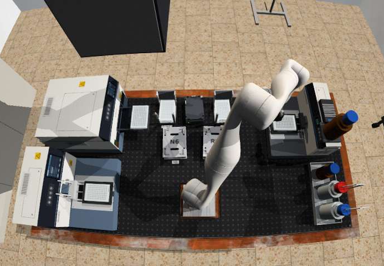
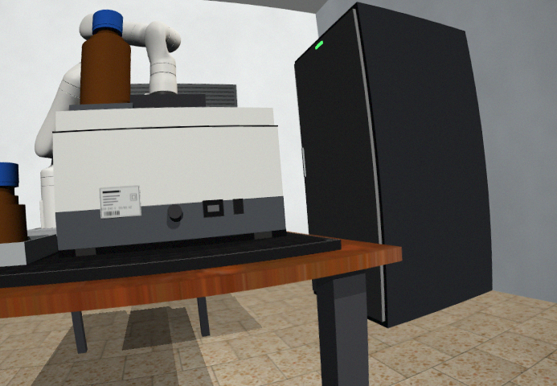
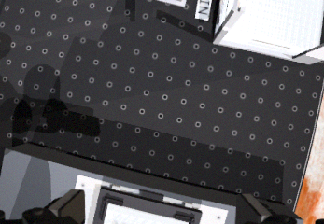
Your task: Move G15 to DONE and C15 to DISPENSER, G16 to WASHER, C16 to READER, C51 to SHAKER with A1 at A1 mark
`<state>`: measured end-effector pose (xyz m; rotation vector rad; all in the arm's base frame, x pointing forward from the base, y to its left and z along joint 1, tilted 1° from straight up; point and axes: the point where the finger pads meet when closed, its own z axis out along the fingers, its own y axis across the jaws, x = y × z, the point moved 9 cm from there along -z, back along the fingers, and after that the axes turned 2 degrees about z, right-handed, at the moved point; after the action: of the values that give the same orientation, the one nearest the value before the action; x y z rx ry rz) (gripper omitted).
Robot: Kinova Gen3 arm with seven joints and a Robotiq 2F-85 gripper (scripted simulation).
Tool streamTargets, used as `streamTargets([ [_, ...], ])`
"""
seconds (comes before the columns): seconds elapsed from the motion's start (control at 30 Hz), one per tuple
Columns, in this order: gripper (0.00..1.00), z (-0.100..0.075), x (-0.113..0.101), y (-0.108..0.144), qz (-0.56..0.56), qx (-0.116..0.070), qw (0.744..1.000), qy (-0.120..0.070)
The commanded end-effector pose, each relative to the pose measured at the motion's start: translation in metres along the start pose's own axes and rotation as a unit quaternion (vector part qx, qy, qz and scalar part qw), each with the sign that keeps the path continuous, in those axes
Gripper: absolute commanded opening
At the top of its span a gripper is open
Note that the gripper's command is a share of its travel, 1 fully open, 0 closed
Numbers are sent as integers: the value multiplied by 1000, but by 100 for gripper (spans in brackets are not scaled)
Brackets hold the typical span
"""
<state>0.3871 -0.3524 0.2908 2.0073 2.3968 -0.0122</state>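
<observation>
The white arm (image 1: 230, 125) is reaching from its base plate (image 1: 217, 200) toward the right rear instrument (image 1: 317, 125), where a white well plate (image 1: 283, 122) is lying flat on the grey stage. The tool (image 3: 160, 216) is standing fully open and holding nothing; only its dark fingertips are showing at the lower edge of the wrist view, above that instrument's plate nest (image 3: 146, 212). In the same view, the IN rack (image 3: 272, 28), holding a white plate, is lying across bare perforated deck (image 3: 169, 103) from the instrument. Nest N6 (image 1: 174, 141) is sitting left of the arm on the bench (image 1: 198, 243), well apart from the instrument.
</observation>
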Motion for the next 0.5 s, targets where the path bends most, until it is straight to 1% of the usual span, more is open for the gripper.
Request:
streamTargets([
  [0.0, 100, -1, -11, -2, 46, 0, 999, -1],
  [0.37, 100, -1, -47, -9, 46, 0, 999, -1],
  [0.43, 100, -1, -47, -9, 46, 0, 999, -1],
  [0.47, 100, -1, -51, -10, 46, 0, 999, -1],
])
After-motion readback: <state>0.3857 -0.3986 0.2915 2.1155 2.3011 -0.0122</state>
